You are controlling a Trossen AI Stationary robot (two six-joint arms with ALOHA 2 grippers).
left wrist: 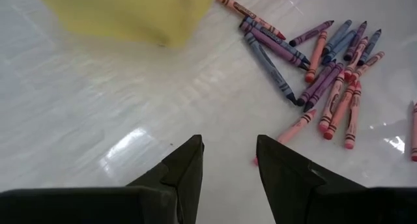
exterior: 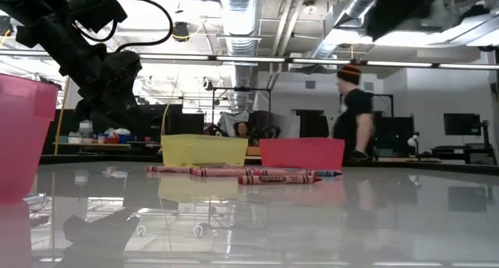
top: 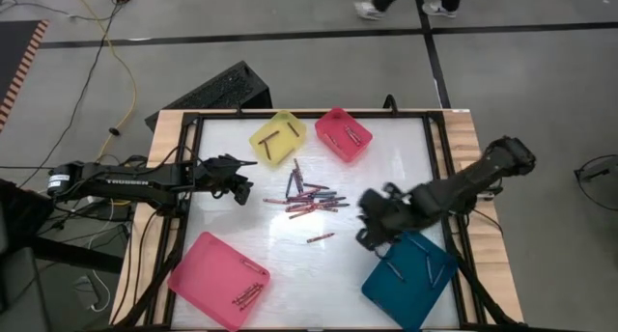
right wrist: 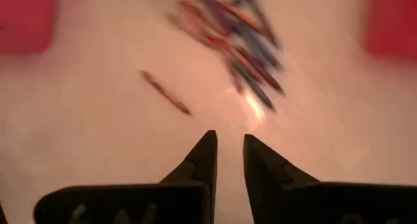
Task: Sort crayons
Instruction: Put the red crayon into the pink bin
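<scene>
The crayons (top: 307,199) lie in a loose heap at the middle of the white surface (top: 290,255), one stray crayon (top: 321,237) nearer. The left tool (top: 243,187) hovers just left of the heap, fingers apart, holding nothing. The right tool (top: 369,221) sits right of the stray crayon, above the teal tray (top: 410,279), fingers narrowly parted and empty.

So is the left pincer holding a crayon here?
No, the left pincer is empty above bare table, short of the crayon pile.

Red, purple and blue crayons (top: 307,199); yellow (top: 277,137), pink (top: 344,133), teal trays (top: 409,280).
</scene>
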